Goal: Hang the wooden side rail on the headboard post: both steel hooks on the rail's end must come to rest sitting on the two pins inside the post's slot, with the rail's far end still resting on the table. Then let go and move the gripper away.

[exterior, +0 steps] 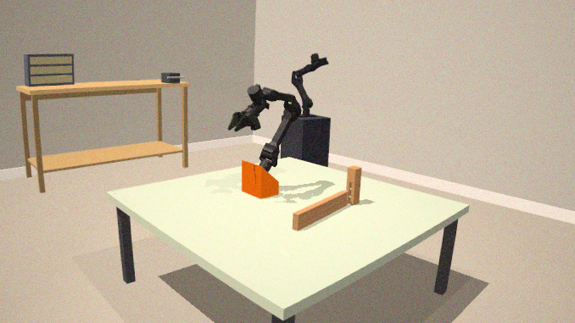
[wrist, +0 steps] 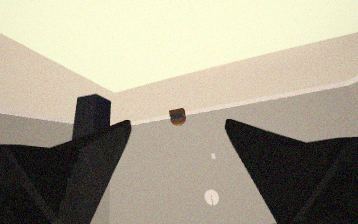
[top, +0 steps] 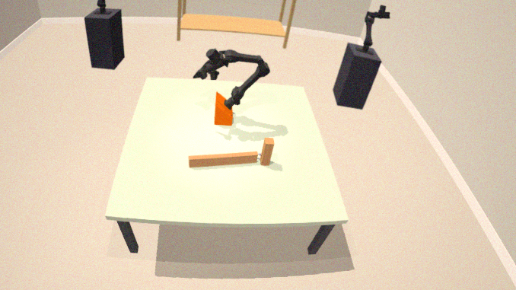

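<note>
claw (top: 200, 74) (exterior: 234, 126) (wrist: 179, 124) wide open holding nothing, post slot (exterior: 350, 191) visible from the exterior, hidden from the top

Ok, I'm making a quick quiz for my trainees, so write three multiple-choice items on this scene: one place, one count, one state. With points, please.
1. Where is the wooden side rail (top: 223, 160) (exterior: 320, 210)?
A) on the bench's lower shelf
B) on the table (top: 224, 195) (exterior: 271, 256), by the headboard post (top: 267, 152) (exterior: 355, 186)
C) on the floor

2. How many black pedestals does the top view show?
A) two
B) four
C) five

3. How is the arm's hand (top: 204, 77) (exterior: 236, 128) (wrist: 179, 124)?
A) shut on the rail
B) shut on nothing
C) open and empty

Right letters:
1 B: the top and exterior views show the rail there.
2 A: one stands at each side of the room.
3 C: the wrist view shows its fingers wide apart, nothing between them.
</note>
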### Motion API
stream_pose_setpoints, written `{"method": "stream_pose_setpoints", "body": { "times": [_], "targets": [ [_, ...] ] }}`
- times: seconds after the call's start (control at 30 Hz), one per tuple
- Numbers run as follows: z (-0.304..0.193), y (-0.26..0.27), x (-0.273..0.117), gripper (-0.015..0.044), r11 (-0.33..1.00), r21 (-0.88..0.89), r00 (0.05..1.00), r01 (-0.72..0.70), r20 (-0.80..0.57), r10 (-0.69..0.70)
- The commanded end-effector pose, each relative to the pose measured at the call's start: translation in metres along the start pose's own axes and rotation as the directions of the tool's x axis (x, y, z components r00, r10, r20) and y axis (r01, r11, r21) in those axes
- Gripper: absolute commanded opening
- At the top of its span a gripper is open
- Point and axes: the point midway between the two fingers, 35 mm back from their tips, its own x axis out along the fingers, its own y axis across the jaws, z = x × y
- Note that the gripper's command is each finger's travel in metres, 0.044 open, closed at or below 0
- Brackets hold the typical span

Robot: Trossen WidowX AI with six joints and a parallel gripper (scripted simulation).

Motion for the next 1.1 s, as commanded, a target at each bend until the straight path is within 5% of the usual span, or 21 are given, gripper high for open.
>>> {"method": "stream_pose_setpoints", "body": {
  "times": [0.0,0.53,1.07],
  "targets": [
    [0.024,-0.047,-0.011,0.044,0.977,-0.151,0.989,0.148,0.006,-0.149],
    [0.137,-0.161,-0.059,0.044,0.655,-0.511,0.82,0.557,0.214,-0.531],
    [0.298,-0.196,-0.132,0.044,-0.076,-0.66,0.493,0.747,0.627,-0.603]
  ]
}}
